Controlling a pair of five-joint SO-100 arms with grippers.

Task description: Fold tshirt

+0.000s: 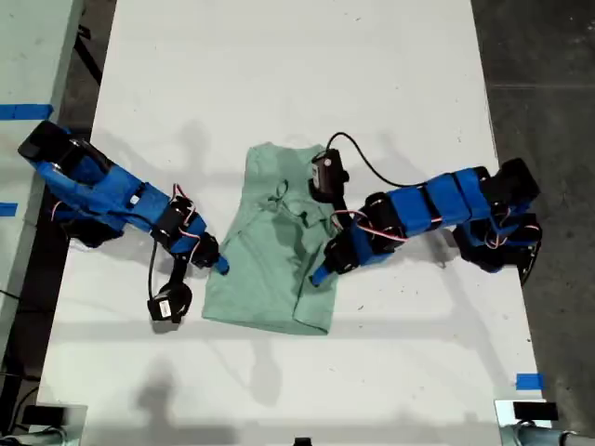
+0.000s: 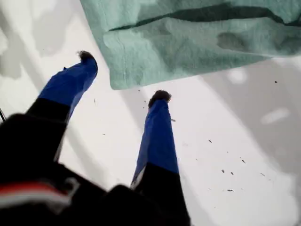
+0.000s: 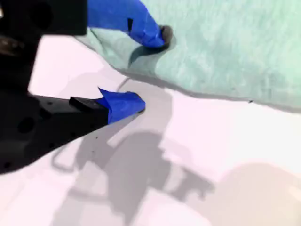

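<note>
Desk [image 1: 279, 56] work under way: a white top is carrying a pale mint-green tshirt [image 1: 270, 251] between two blue arms, seen from above.

At the exterior view's left, one arm is reaching in from the desk's edge. My second gripper [image 1: 212, 260] is meeting the tshirt's nearer side edge, and a black camera module [image 1: 170, 305] is hanging off on its cable just beside it. In the second wrist view, my second gripper [image 3: 149, 69] is standing with its jaws spread wide. One blue-taped tip is resting on the tshirt [image 3: 235, 47] just inside the hem, and the other is hovering over bare desk [image 3: 211, 155] just outside it. No fabric is being pinched between them.

In the middle, the tshirt is lying partly folded and rumpled. It is narrow toward the exterior view's top and wider toward its bottom, with creases running across the centre. A doubled-over flap is showing at the corner toward the exterior view's lower right.

At the exterior view's right, the other arm is stretching in, its wiring showing. My first gripper [image 1: 321, 272] is sitting at the tshirt's edge on that side. A second camera module [image 1: 325, 172] is perching near the garment's upper corner. In the first wrist view, my first gripper [image 2: 123, 76] is holding its jaws parted and empty above the desk [image 2: 235, 141]. Both tips are lying just short of a layered corner of the tshirt [image 2: 197, 42].

A strip of blue tape [image 1: 528, 381] is marking the desk near the exterior view's lower right.
</note>
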